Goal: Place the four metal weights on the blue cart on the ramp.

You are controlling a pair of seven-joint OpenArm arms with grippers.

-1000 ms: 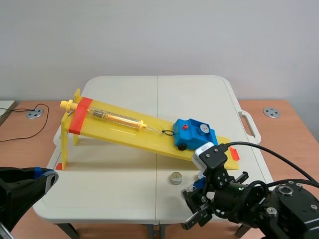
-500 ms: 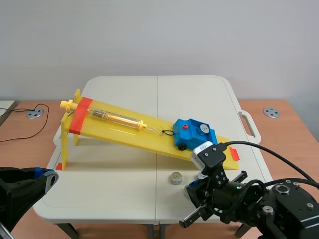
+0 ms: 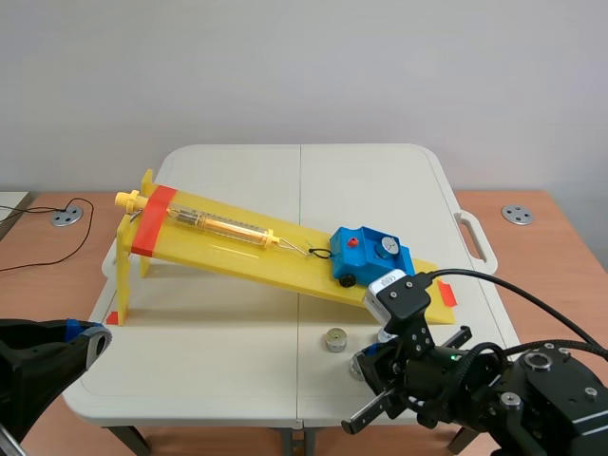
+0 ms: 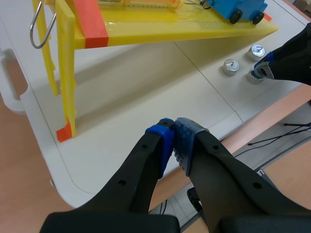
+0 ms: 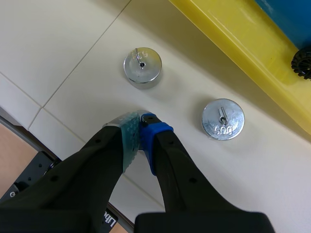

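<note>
- The blue cart (image 3: pixel 369 255) stands at the low end of the yellow ramp (image 3: pixel 237 242), hooked to the spring scale further up the slope.
- The loaded weight (image 3: pixel 385 245) sits on the cart's deck, the only one visible there. Judged progress: one of four done.
- The first loose weight (image 5: pixel 142 66) and the second loose weight (image 5: pixel 222 119) lie on the table (image 3: pixel 237 323) below the ramp's foot, near each other but apart.
- The third weight (image 4: pixel 253 76) lies just beside them, under the right gripper's tips.
- The right gripper (image 5: pixel 140 121) has its fingers drawn close together. It appears to be pinching that weight's top, though the contact is hidden.
- The left gripper (image 4: pixel 174 127) is closed, pads touching and empty, over the table's near left edge.
- Remaining: three weights.
</note>
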